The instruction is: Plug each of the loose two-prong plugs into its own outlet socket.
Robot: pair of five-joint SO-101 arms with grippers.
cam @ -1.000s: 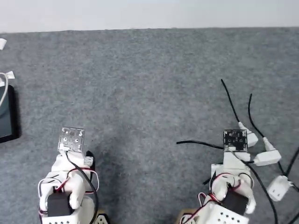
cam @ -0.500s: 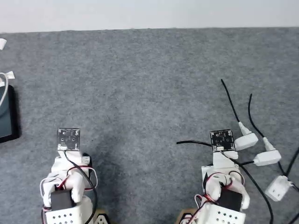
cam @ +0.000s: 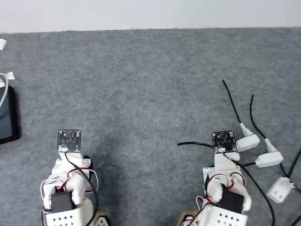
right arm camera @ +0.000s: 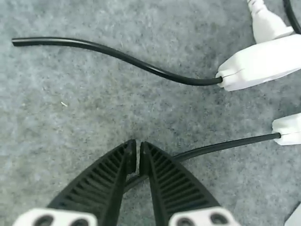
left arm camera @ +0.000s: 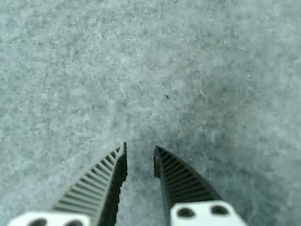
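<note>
Left claw (left arm camera: 140, 157): was loosened, its two ribbed fingers parted by a narrow gap with nothing between them, and hung over bare grey carpet (cam: 150, 84).
Right claw (right arm camera: 137, 153): was clenched, its tips all but touching, with nothing gripped.
Left arm (cam: 66, 179): sat at the near left edge of the carpet, well apart from the plugs.
Right arm (cam: 225, 183): sat at the near right edge, just beside the plugs.
Upper plug (cam: 248, 141): was a white piece lying flat on the carpet just to the right of the right arm's wrist.
Short cord (right arm camera: 117, 55): was black and ran from the upper plug across the carpet to a loose cut end.
Middle plug (cam: 269, 159): was white and lay near the upper one, not touching it.
Second cord (right arm camera: 225, 145): was black, ran from the middle plug and passed under the right claw's fingers.
Lower plug (cam: 281, 189): was white, tilted, nearest the right edge and apart from the others.
Plug or socket: I could not tell which white pieces were which.
Dark slab (cam: 7, 115): lay at the far left edge.
</note>
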